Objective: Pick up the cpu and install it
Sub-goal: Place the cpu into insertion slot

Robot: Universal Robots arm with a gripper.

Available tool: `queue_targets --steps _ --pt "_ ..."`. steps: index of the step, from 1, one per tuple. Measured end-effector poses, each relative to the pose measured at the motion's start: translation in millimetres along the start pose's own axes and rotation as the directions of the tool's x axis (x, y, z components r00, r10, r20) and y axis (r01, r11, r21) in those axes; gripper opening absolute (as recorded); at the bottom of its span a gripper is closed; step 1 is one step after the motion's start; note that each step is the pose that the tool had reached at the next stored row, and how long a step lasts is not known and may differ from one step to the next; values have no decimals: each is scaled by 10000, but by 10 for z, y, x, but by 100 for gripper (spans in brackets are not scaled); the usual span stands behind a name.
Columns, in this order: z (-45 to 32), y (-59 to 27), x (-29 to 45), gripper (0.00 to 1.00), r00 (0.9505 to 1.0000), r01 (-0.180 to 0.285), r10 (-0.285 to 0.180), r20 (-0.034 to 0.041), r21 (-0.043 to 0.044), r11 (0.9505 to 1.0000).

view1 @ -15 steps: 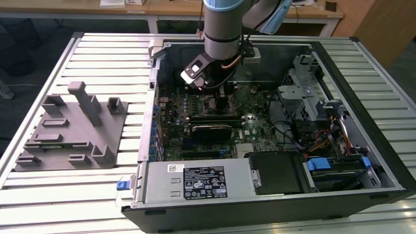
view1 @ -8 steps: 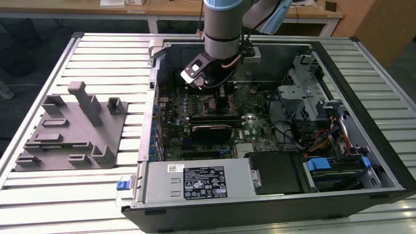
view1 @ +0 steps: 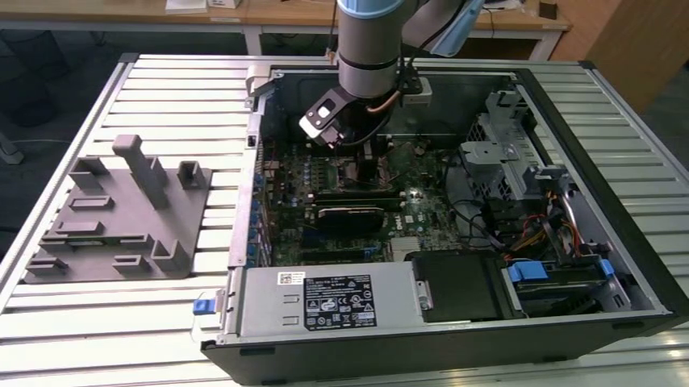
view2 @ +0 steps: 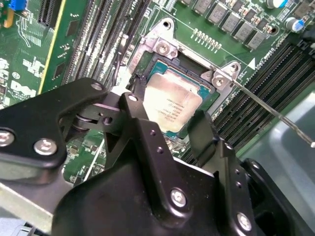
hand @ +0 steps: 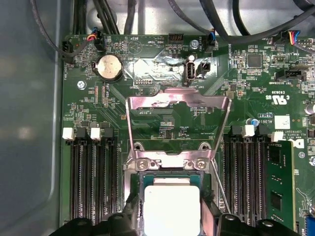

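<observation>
Cpu sits in mobo socket w/ gripper astride it in second wrist view, clamped or not can't tell; first wrist view adds raised retention plate, exterior view the pc case.

This is a robotics lab set up for computer assembly. A work table of ribbed silver aluminium slats fills the room's middle. On it lies an opened black metal computer tower case, side panel off, its green motherboard bare. The hinged metal socket frame stands raised over the small silvery square cpu. A thick grey industrial robot arm with a pale blue joint cap reaches down into the case. At the exterior view's left sits a grey plastic fixture tray with upright posts. Far behind stand light wooden desks over a dark floor.
</observation>
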State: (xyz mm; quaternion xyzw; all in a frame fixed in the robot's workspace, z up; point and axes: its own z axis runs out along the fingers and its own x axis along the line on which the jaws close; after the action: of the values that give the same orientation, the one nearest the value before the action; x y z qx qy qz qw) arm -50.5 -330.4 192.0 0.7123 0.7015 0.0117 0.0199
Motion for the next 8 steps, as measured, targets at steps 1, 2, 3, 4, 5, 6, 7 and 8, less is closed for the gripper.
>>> queue_targets --steps 1,2,3,4,5,6,7,8 --pt "0 0 0 61 10000 0 0 1 1 10000" --pt "0 0 0 61 10000 0 0 1 0 10000" --pt "-1 0 -1 67 10000 0 0 0 1 10000" --pt "-1 0 -1 67 10000 0 0 -2 1 10000" --pt "0 0 -1 67 10000 0 0 -4 1 10000" --pt "0 0 -1 67 10000 0 0 -4 1 10000" --pt "0 0 -1 67 10000 0 0 -4 1 10000" --pt "0 0 -1 67 10000 0 0 -5 1 10000"
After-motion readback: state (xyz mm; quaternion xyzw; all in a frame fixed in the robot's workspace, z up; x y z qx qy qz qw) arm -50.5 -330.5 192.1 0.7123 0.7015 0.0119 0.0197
